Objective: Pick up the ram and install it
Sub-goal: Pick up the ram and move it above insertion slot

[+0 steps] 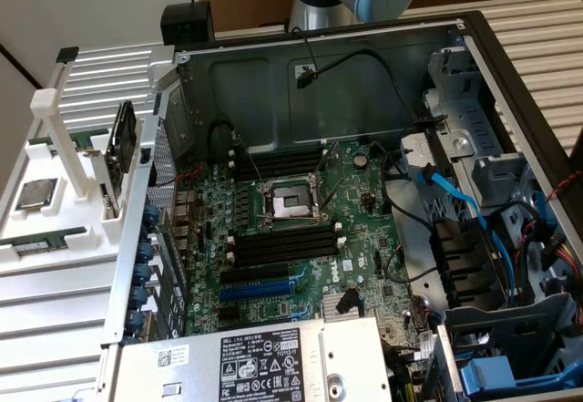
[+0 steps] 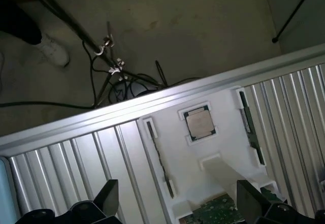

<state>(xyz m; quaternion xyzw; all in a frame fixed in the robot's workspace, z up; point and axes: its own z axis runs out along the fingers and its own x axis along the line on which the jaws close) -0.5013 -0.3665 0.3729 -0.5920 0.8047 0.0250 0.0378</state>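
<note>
On the ribbed surface (image 1: 55, 320), at the exterior view's left: one white holder (image 1: 47, 110) beside the open computer case (image 1: 319, 65). Its processor chip (image 1: 35, 192) lies flat. The ram (image 1: 35, 243) stands on edge in a slot at 6 o'clock of that chip. The hand (image 2: 180, 203) hangs above the holder, fingers (image 2: 107, 198) spread, gripping nothing.

ribbed matt metal table (image 2: 61, 163), smooth white plastic holder (image 2: 223, 132), shiny metal processor lid (image 2: 199, 122)
</note>
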